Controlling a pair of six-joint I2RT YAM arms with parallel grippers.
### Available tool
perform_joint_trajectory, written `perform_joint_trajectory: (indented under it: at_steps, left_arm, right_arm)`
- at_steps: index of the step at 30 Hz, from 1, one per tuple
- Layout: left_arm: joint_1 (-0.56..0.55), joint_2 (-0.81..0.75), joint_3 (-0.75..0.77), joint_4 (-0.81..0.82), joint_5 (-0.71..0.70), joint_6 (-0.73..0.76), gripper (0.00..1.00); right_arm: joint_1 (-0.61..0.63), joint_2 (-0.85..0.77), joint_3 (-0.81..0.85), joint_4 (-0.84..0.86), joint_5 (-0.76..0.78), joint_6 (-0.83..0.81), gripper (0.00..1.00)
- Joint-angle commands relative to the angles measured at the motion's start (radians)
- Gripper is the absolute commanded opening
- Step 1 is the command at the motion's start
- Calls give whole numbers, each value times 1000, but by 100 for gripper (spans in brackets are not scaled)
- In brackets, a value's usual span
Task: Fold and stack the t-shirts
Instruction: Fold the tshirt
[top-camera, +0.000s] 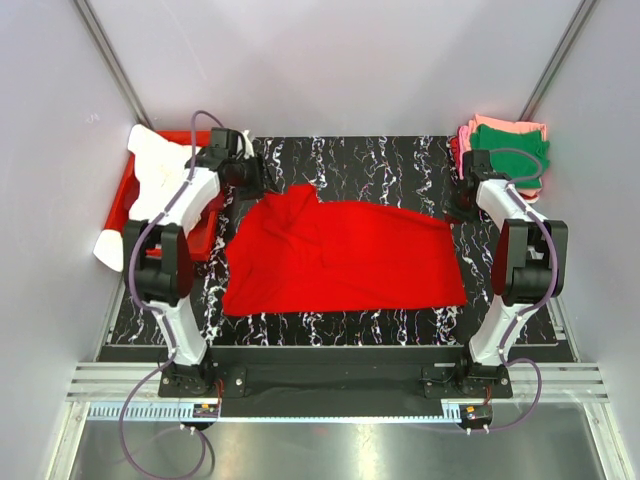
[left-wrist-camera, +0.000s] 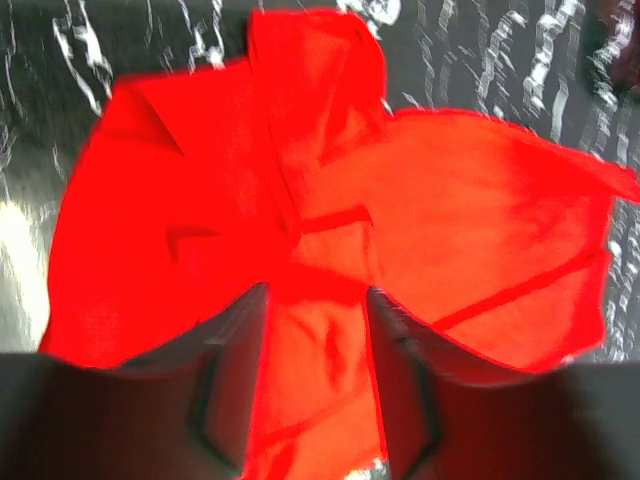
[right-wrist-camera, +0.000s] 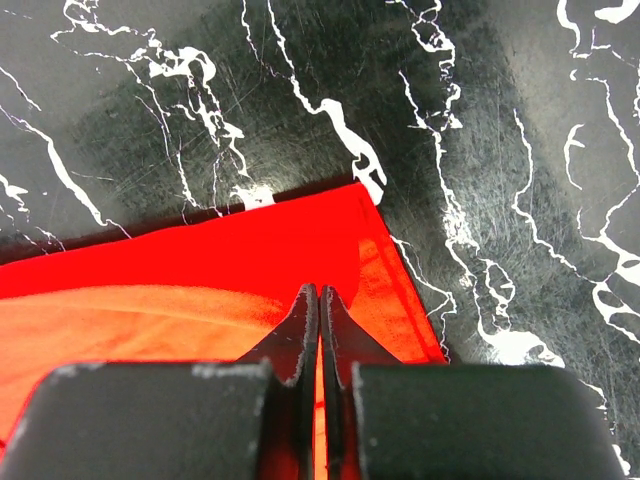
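Progress early: red t-shirt (top-camera: 340, 260) unfolded mid-table, bunched toward 10 o'clock beneath spread-open left gripper (left-wrist-camera: 317, 292); right gripper (right-wrist-camera: 318, 290) pressed together on 2 o'clock corner, pinch unclear; pink and green stack (top-camera: 505, 150) seemingly done at 1 o'clock; white t-shirt (top-camera: 155, 165) waiting at 10.

There is one red t-shirt (top-camera: 340, 258) between the left gripper (top-camera: 266, 188) and right gripper (top-camera: 461, 208), one white t-shirt (top-camera: 155, 165) and one red bin (top-camera: 120, 203) beside the left, and one pink-and-green stack (top-camera: 510, 150), layers uncountable, beyond the right.
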Motion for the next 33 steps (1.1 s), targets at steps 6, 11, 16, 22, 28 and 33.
perform_joint_trajectory:
  at_steps: [6, 11, 16, 22, 28, 33]
  left_arm:
    - [-112, 214, 162, -42, -148, 44, 60]
    - [-137, 286, 179, -33, -177, 46, 52]
    - [-152, 324, 193, -59, -214, 46, 50]
    - [-154, 318, 174, -35, -238, 55, 47]
    - [-168, 341, 187, -15, -209, 66, 42]
    - [-188, 367, 220, -24, -211, 67, 36]
  right_arm:
    - [7, 0, 26, 41, -17, -19, 0]
    - [7, 13, 35, 44, -19, -23, 0]
    - [6, 15, 38, 49, -20, -25, 0]
    - [6, 13, 45, 50, -26, -25, 0]
    - [6, 21, 45, 52, -29, -25, 0]
    - [6, 27, 45, 52, -25, -26, 0]
